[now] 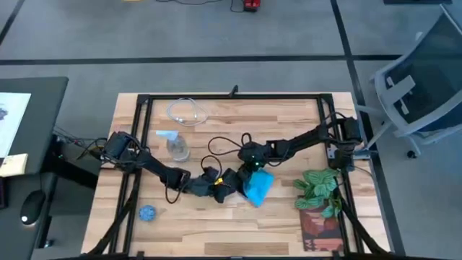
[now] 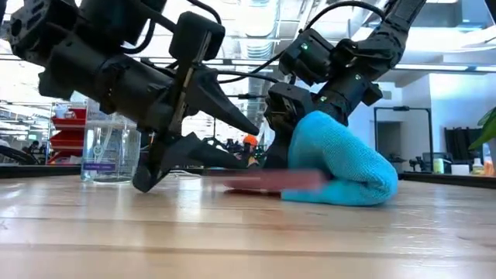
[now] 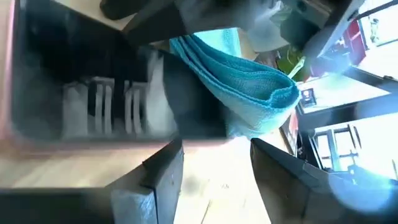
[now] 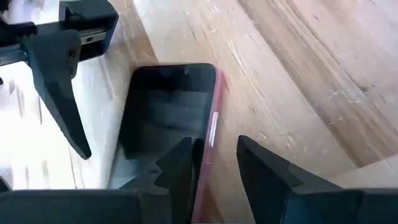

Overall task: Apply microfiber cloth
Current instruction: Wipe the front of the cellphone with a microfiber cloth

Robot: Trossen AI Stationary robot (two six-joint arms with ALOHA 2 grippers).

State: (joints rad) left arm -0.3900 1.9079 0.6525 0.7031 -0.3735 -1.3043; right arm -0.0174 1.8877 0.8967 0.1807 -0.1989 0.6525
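Wiping stage: right gripper (image 1: 254,173) fingers pinch microfiber cloth (image 1: 258,185), bunched over phone (image 4: 166,124) edge. Left gripper (image 1: 220,184) fingers spread wide, flanking phone, not clamping. Risk: unbraced phone slides on surface (image 1: 289,130); bunched cloth misses screen.

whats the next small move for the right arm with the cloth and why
Probably drag the cloth sideways over the phone. The right end effector holds the cloth bunched on the table at one end of the phone, whose dark screen looks mostly uncovered. The left end effector stands open at the other end, seemingly steadying it.
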